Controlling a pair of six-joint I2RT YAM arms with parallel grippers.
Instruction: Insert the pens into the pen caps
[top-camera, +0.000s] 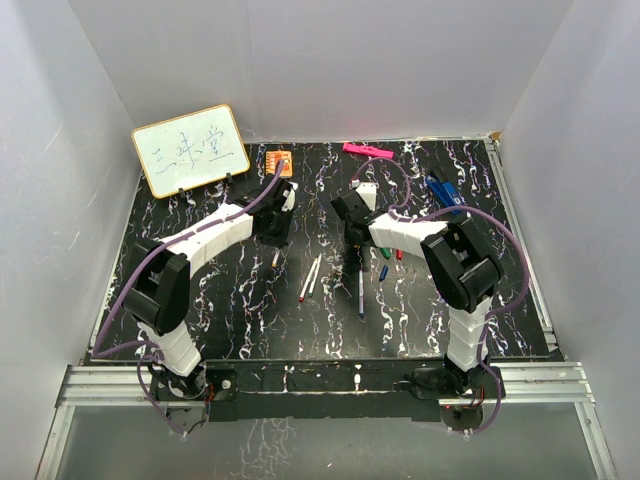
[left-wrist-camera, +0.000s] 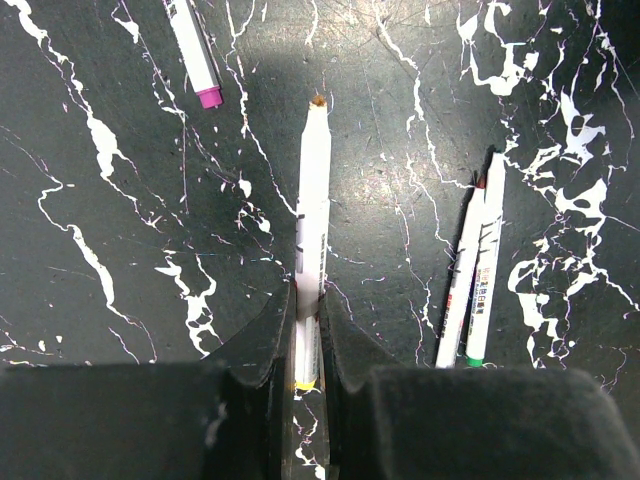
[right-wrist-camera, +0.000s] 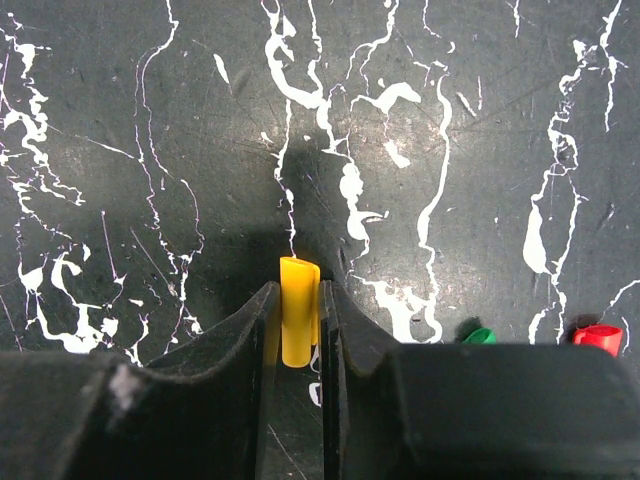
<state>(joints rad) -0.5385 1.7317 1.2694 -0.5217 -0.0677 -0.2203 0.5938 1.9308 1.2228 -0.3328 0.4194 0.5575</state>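
My left gripper (left-wrist-camera: 308, 305) is shut on a white pen (left-wrist-camera: 314, 210) with a yellow end; the pen lies low over the black marbled table and sticks out ahead of the jaws. My right gripper (right-wrist-camera: 297, 292) is shut on the yellow cap (right-wrist-camera: 299, 300), held roughly flat just above the table. In the top view the left gripper (top-camera: 275, 235) and right gripper (top-camera: 353, 243) hang near the table's middle. A green cap (right-wrist-camera: 480, 336) and a red cap (right-wrist-camera: 598, 338) lie to the right of my right fingers. Two pens (left-wrist-camera: 472, 270), red-tipped and green-tipped, lie side by side. A purple-ended pen (left-wrist-camera: 194, 50) lies further off.
A whiteboard (top-camera: 190, 150) leans at the back left, with a small orange object (top-camera: 278, 160) beside it. The thick pink marker (top-camera: 367, 150) lies at the back edge. A blue clip-like object (top-camera: 441, 190) sits at the back right. White walls close in three sides.
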